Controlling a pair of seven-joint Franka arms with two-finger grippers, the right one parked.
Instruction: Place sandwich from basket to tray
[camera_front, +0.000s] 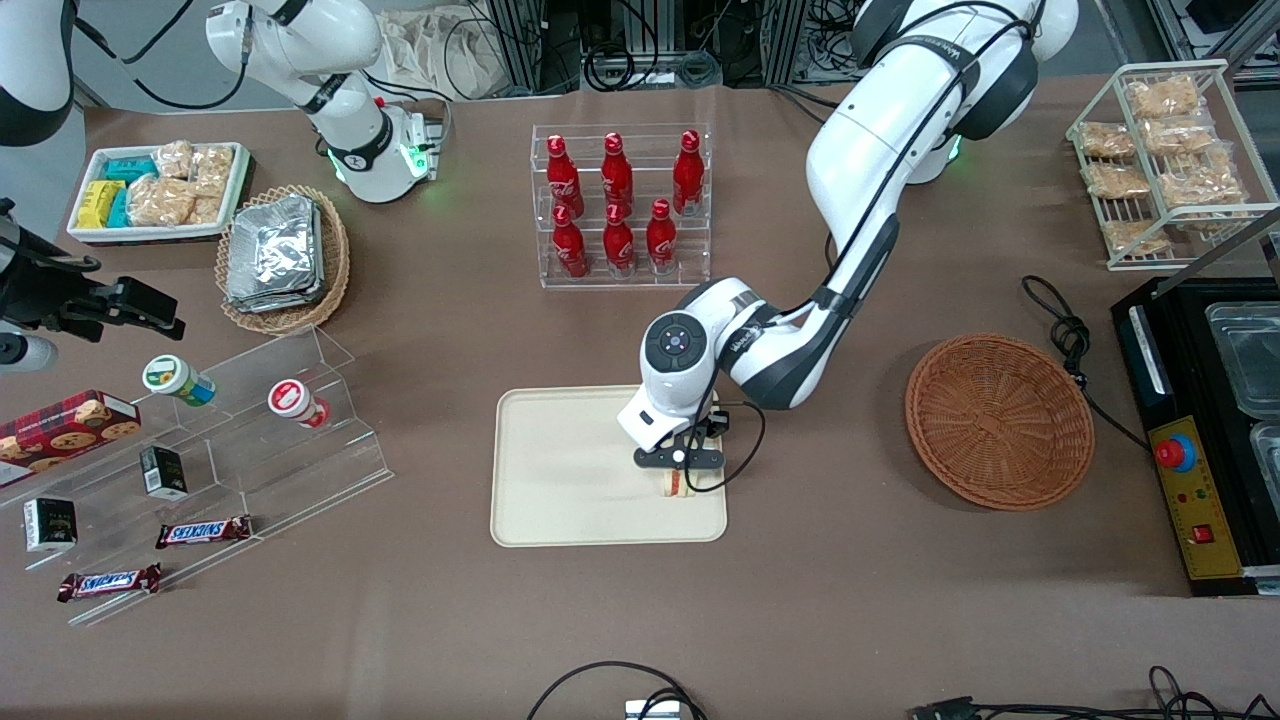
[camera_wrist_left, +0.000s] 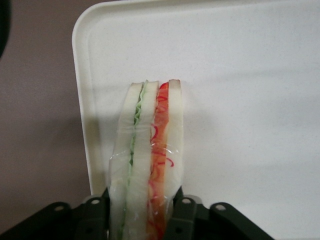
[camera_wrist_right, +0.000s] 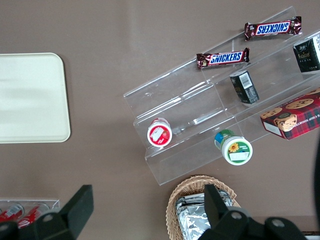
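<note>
our fingers (camera_wrist_left: 184, 212) are pinching the wrapped triangular sandwich of pale white bread with red and green filling layers (camera_wrist_left: 147, 160) from both flat sides, so the left arm's gripper (camera_front: 682, 478) carries the wedge on edge with its layered face showing. we take that side-on clamp as the way to keep the soft bread from folding. taking the large flat cream-beige rectangular tray with its low raised rim (camera_front: 560, 470) as our landmark, the gripper hangs low over its corner nearest the front camera at the working arm's end, and the sandwich sits just inside the rim there; whether its tip already touches the tray floor we cannot tell. the round reddish-brown woven wicker basket (camera_front: 998, 420) lies well apart from the tray, toward the working arm's end of the table, and holds nothing we can see, so we judge the carry done and only the release left. toward the parked arm's end, two brown candy bars (camera_front: 203, 531) near a clear acrylic stepped stand (camera_front: 300, 440) read "snickers".
</note>
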